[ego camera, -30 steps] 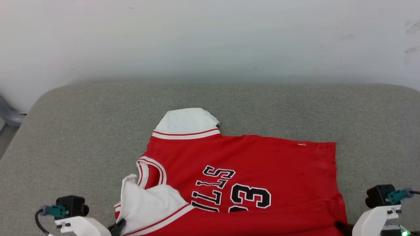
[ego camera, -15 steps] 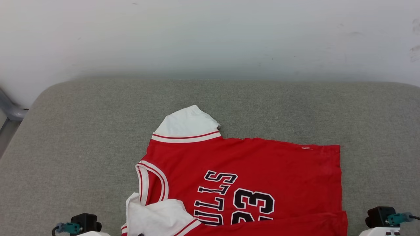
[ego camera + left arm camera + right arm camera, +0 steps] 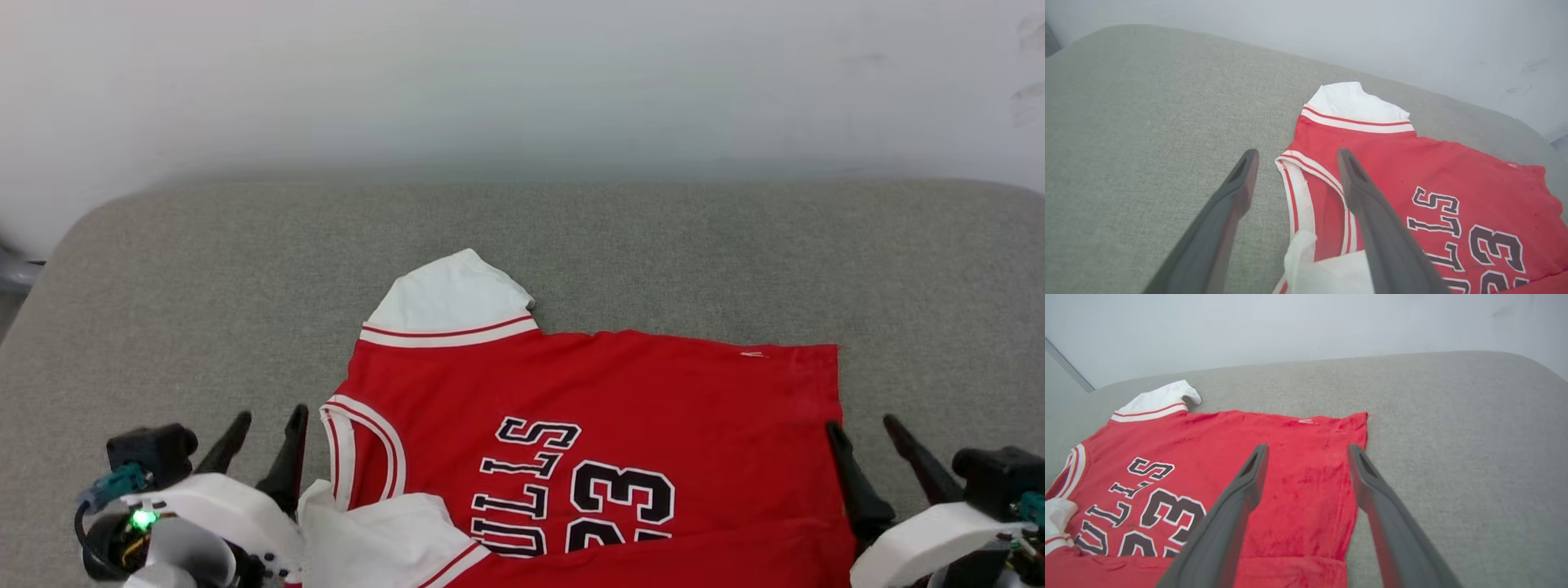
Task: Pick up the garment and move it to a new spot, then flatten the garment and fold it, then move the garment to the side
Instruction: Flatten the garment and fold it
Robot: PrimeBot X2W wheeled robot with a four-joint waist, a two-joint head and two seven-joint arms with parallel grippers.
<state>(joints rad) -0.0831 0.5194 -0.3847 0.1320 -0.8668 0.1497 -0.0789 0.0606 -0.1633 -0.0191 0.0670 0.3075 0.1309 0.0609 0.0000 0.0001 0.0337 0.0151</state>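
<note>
The garment (image 3: pixel 620 408), a red jersey with white sleeves and black "BULLS 23" lettering, lies spread on the grey cushion, collar to the left. Its near edge is folded over, with one white sleeve (image 3: pixel 384 539) lying on the red front. The other white sleeve (image 3: pixel 449 298) points away. My left gripper (image 3: pixel 269 420) stands open just left of the collar, above the cushion, holding nothing. In the left wrist view the left gripper (image 3: pixel 1294 159) frames the striped collar (image 3: pixel 1298 192). My right gripper (image 3: pixel 861 429) is open at the hem's right edge; in the right wrist view the right gripper (image 3: pixel 1306 451) straddles the garment (image 3: pixel 1298 486) near that hem.
The grey upholstered cushion (image 3: pixel 204 310) runs to a pale wall (image 3: pixel 522 82) behind. Its rounded left corner (image 3: pixel 49 261) drops off beside a grey object at the frame edge. Bare cushion (image 3: pixel 1453 457) stretches right of the hem.
Both grippers went from low at the garment's near edge to open, with fingers now up beside it. The folded near edge lies released on the shirt. The camera shifted slightly.
</note>
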